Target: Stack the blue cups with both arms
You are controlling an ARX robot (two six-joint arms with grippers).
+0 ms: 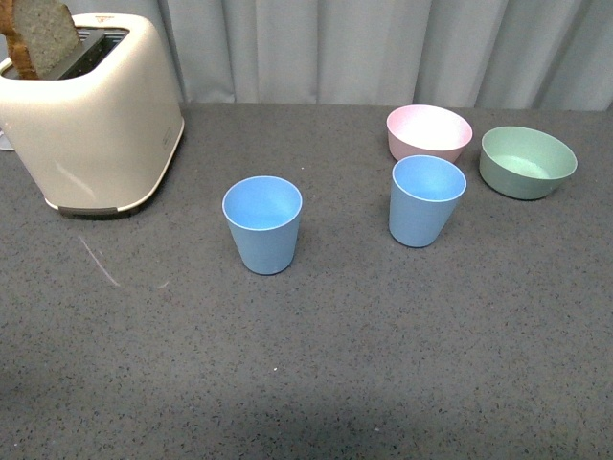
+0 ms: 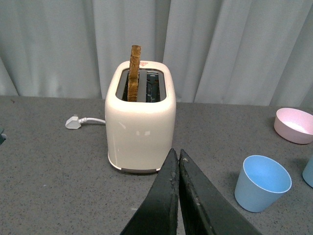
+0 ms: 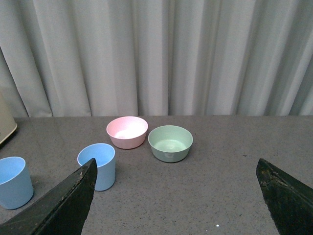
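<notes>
Showing the opening step of the stacking task, judged as the approach before any grasp, with neither arm appearing in the front view and both cups standing untouched. Placing the first blue cup (image 1: 262, 225) upright near the middle of the desk (image 1: 306, 383), and the second blue cup (image 1: 427, 201) upright, well apart from it toward the right edge and just beside the pink bowl (image 1: 429, 132). Reading the left gripper (image 2: 178, 152), in its wrist view, as pressed fully together with nothing between the fingers and pointing toward the toaster (image 2: 141, 127). Reading the right gripper (image 3: 176, 169), in its wrist view, as spread wide and holding nothing, facing both cups and both bowls. Judging the next move as calling for parting the left fingers, lowering each arm over its nearer cup and clamping a wall near the rim, then lifting one cup clear, centring it over the other's mouth and easing it in. Counting two blue cups; two bowls, one pink and one green bowl (image 1: 528, 163), toward the far right corner; one toaster at the far left corner, carrying one bread slice (image 1: 38, 38); and one white plug (image 2: 73, 122) lying on the desk beside the toaster.
</notes>
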